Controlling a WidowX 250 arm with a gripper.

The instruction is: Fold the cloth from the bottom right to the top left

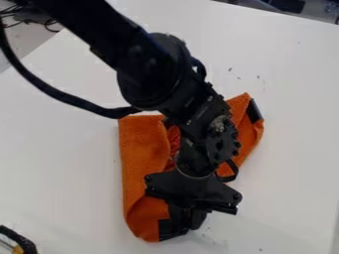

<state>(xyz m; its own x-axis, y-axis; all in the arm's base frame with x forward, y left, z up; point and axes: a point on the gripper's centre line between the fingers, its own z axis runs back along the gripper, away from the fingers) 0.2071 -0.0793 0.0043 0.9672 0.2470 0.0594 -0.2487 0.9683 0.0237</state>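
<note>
Where the claw (185,225) hangs, the cloth (142,149) lies beside and partly below it.
Open or closed, I cannot tell.

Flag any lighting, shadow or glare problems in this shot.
Camera view: soft light, with no hard-edged shadow on the pale table; the arm is so dark that its parts partly merge; the cloth is well lit, darker inside its fold; no strong glare hides it.

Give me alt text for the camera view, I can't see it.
A black robot arm extends from the upper left, its gripper at the lower end of a rumpled, partly folded orange cloth on a white table. A black patch shows at the cloth's upper right.
</note>
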